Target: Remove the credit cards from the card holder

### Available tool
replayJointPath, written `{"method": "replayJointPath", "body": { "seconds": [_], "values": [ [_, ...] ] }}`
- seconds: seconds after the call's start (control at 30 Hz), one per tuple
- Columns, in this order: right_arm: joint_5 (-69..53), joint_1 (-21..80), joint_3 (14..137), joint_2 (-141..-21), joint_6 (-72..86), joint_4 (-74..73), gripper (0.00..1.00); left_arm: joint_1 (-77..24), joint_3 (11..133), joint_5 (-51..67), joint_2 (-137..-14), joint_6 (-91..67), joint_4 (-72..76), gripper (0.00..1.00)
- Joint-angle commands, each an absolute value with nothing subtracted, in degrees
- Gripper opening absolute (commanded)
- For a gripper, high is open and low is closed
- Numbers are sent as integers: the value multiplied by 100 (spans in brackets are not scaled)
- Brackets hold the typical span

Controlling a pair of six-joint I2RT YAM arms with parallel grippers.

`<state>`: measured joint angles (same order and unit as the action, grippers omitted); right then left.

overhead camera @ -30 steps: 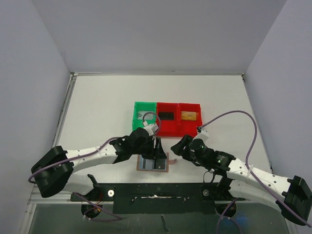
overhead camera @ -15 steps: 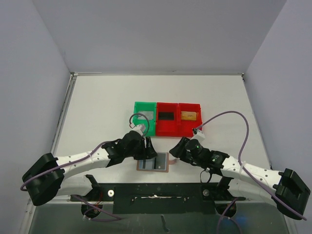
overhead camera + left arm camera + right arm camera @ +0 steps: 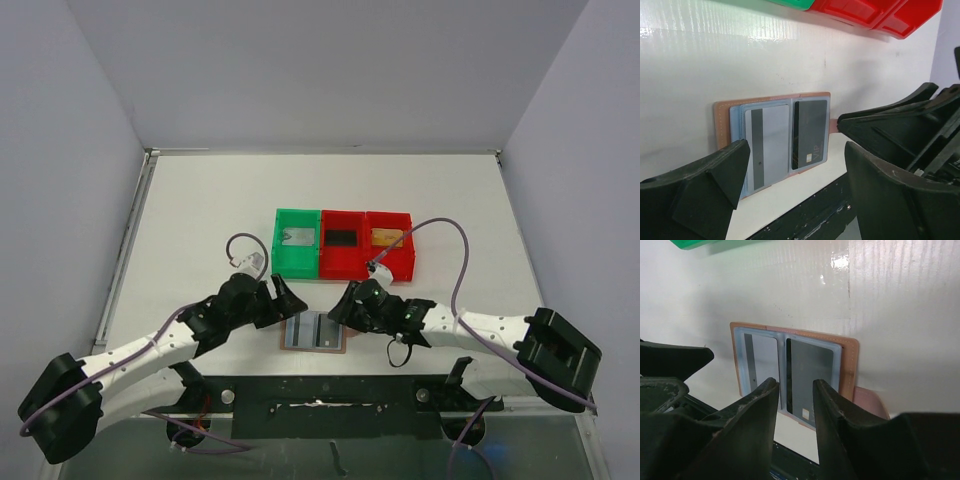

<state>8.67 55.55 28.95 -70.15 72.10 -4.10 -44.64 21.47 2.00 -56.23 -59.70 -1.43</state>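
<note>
Two credit cards [image 3: 769, 145], long axes near-to-far

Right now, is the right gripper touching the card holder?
Cannot tell. In the right wrist view the right gripper overlaps the card holder, but its height is unclear.

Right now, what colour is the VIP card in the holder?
The VIP card is black, pale lettering; clearest in left wrist view.

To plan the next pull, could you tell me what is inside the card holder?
The card holder shows a silver-grey card and a dark card, side by side; anything beneath them is covered.
</note>
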Motion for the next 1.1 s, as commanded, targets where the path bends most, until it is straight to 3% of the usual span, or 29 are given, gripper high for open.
{"method": "replayJointPath", "body": {
  "seconds": [0.0,0.43,1.07],
  "values": [
    [752,5600,3146,-7304,7262,-27,34,-4377,2081,223,-5345,-6108,267,80],
    [660,5621,2709,-7532,7747,100,31,-4333,1998,366,-5240,-6079,661,81],
    [799,5597,2525,-7903,8432,-566,27,-4513,2322,1515,-6901,-5854,1213,60]
  ]
}}
